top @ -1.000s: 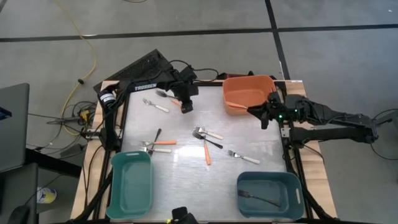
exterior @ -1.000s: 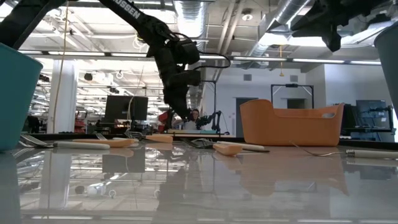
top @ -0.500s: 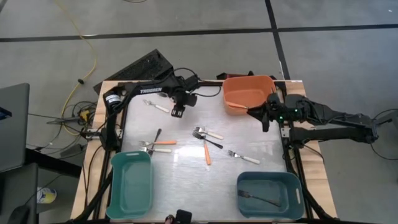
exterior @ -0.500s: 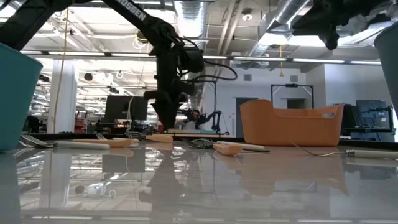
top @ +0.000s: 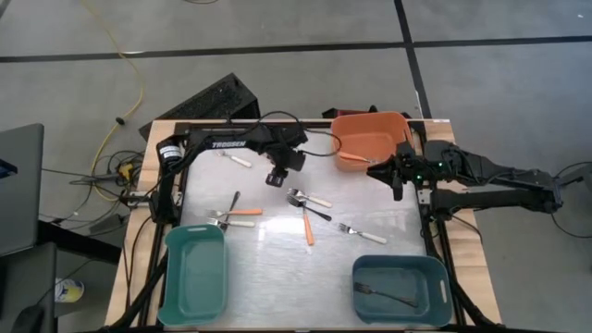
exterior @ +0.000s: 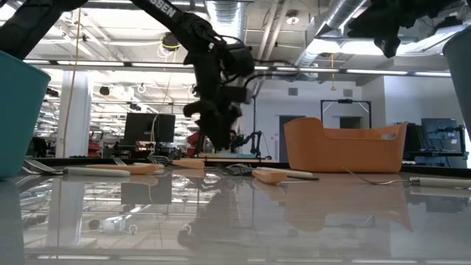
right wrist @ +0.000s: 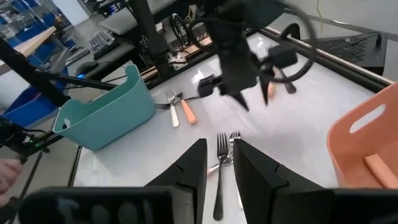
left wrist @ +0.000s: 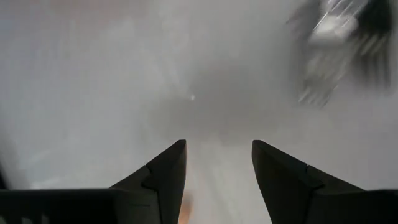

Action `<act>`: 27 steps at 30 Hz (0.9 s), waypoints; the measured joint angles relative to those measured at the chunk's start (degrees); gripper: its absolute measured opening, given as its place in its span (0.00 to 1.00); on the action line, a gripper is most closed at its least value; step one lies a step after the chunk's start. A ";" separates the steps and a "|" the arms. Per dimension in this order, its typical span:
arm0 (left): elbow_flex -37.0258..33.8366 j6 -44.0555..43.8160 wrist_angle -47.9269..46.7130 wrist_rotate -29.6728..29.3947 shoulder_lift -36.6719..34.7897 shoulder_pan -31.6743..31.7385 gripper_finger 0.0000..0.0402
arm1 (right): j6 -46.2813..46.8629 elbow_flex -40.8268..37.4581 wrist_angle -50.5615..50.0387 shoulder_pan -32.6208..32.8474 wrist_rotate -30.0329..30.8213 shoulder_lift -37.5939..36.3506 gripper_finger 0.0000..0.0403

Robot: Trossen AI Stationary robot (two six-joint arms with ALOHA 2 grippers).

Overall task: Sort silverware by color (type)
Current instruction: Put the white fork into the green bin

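Forks and spoons with orange, white or black handles lie flat on the table: a white fork (top: 236, 158) far left, a crossed cluster (top: 231, 215) at the left, a group (top: 310, 199) in the middle, an orange one (top: 308, 225) and a white fork (top: 350, 231). My left gripper (top: 275, 178) (left wrist: 217, 144) hangs open above bare table, just far-left of the middle group. My right gripper (top: 398, 185) (right wrist: 219, 142) hovers beside the orange bin (top: 370, 139), fingers narrowly open and holding nothing. A black fork (top: 384, 294) lies in the blue bin (top: 400, 287).
A teal bin (top: 194, 273) stands at the near left corner, the blue bin at the near right, the orange bin at the far right with an orange-handled piece (top: 351, 159) inside. Bare table stretches between the two near bins. Cables and a black box lie beyond the far edge.
My left gripper has swung from beside the far-left white fork toward the near edge and a little to the right, ending close to the middle group of silverware. No piece of silverware has moved.
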 joint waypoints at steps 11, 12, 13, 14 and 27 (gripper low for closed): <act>-0.02 -4.68 11.60 2.44 0.00 -8.83 0.42 | -5.42 0.00 0.07 0.02 -3.71 0.48 0.25; -0.02 -4.90 13.24 2.47 0.00 -9.59 0.42 | -5.42 0.00 0.03 0.02 -4.65 0.46 0.25; -0.02 -5.04 14.97 2.47 0.21 -10.27 0.42 | -5.42 0.00 -0.12 0.02 -5.53 0.46 0.25; 0.02 -5.31 17.24 2.47 0.85 -10.96 0.42 | -5.43 0.00 -0.26 0.04 -6.11 0.47 0.25; 0.07 -10.11 21.53 -5.09 7.80 -14.55 0.42 | -3.95 0.00 0.87 1.14 -6.75 0.42 0.25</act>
